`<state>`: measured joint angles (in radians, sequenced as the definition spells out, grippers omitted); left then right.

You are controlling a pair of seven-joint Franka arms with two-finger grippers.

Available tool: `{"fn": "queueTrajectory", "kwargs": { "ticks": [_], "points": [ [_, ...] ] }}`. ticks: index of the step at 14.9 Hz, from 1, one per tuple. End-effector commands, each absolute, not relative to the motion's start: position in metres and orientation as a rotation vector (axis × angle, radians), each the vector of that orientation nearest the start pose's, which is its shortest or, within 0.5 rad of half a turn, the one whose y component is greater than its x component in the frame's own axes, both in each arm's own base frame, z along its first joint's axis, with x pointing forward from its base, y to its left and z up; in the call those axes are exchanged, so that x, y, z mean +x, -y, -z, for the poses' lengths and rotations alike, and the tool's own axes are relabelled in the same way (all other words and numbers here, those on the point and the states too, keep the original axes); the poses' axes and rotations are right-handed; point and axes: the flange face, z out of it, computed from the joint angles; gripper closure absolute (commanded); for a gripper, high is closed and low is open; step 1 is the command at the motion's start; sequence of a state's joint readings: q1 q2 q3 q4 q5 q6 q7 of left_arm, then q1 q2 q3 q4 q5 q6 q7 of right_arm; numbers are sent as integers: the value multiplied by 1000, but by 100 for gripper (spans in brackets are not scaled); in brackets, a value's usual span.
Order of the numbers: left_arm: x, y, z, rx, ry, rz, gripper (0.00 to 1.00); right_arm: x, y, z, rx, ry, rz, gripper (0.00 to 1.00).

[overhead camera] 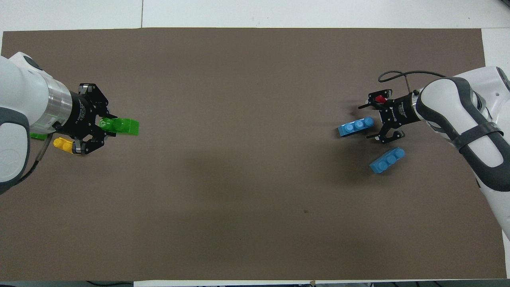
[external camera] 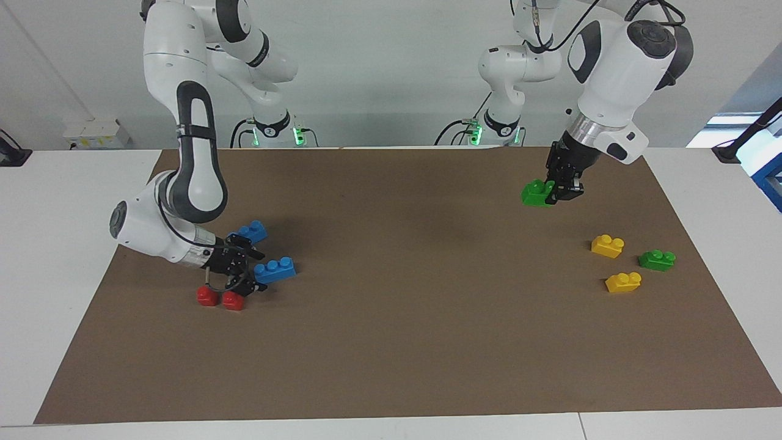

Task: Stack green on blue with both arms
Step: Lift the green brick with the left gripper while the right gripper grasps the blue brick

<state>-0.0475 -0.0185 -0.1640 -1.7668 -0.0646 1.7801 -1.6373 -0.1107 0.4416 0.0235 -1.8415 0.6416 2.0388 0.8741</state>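
Our left gripper has its fingers clenched on the green brick, lifted over the brown mat on the bench. Our right gripper's fingers are spread wide, low around one end of a blue brick

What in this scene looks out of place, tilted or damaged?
Nothing looks damaged or spilled. The left gripper holds the bright green brick in the air, tilted. The right gripper stands open beside a blue brick. The other blue brick lies at an angle to it.
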Motion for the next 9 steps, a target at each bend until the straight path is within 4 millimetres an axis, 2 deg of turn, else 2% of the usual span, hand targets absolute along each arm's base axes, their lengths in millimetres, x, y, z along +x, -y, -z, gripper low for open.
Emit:
{"fn": "queueTrajectory", "kwargs": {
  "ticks": [1,2,4,5,7,9],
  "points": [
    [541,125,-562,-2387,2132,-76,100,619,22,-275,-2092,-1646,-565,3],
    [541,125,-562,-2388,2133,-73,100,618,21,-275,-2083,-1645,-568,7],
    [541,125,-562,-2388,2132,-74,100,616,23,-274,-2108,-1601,-563,25],
    [541,125,-561,-2388,2130,-76,100,615,23,-273,-2110,-1598,-563,30],
    [541,126,-562,-2390,2132,-73,100,615,23,-273,-2110,-1596,-572,45],
    [540,125,-562,-2389,2131,-74,100,614,25,-273,-2109,-1593,-575,66]
  ]
}}
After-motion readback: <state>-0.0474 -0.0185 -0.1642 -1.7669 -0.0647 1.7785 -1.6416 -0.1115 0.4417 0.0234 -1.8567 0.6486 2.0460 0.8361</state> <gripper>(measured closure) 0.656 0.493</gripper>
